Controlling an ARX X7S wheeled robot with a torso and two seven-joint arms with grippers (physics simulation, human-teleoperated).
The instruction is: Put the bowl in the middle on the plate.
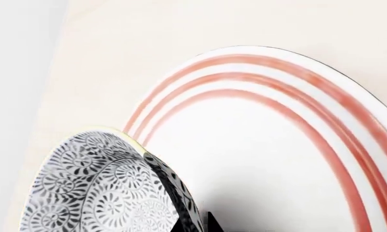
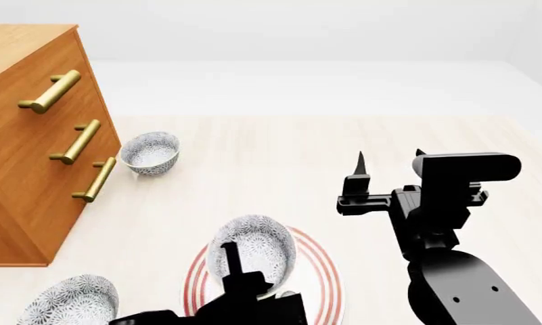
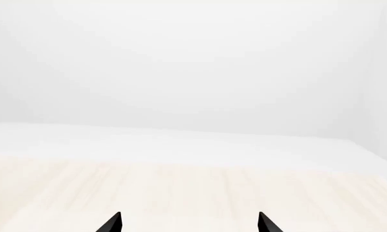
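Observation:
The bowl (image 2: 257, 249), white with a dense grey-blue floral pattern, hangs tilted over the left part of the plate (image 2: 318, 281). The plate is white with red rings. My left gripper (image 2: 239, 271) is shut on the bowl's rim, one finger inside and one outside. In the left wrist view the bowl (image 1: 93, 188) fills the lower left, the wall pinched in the left gripper (image 1: 192, 224), and the plate (image 1: 270, 145) lies beyond it. I cannot tell whether the bowl touches the plate. My right gripper (image 2: 390, 158) is raised to the right, open and holding nothing (image 3: 188, 223).
A second patterned bowl (image 2: 149, 152) sits beside a wooden drawer cabinet (image 2: 27, 149) with brass handles at the left. A third bowl (image 2: 72, 301) lies at the near left edge. The pale wooden tabletop (image 2: 280, 169) stretches back to a white wall.

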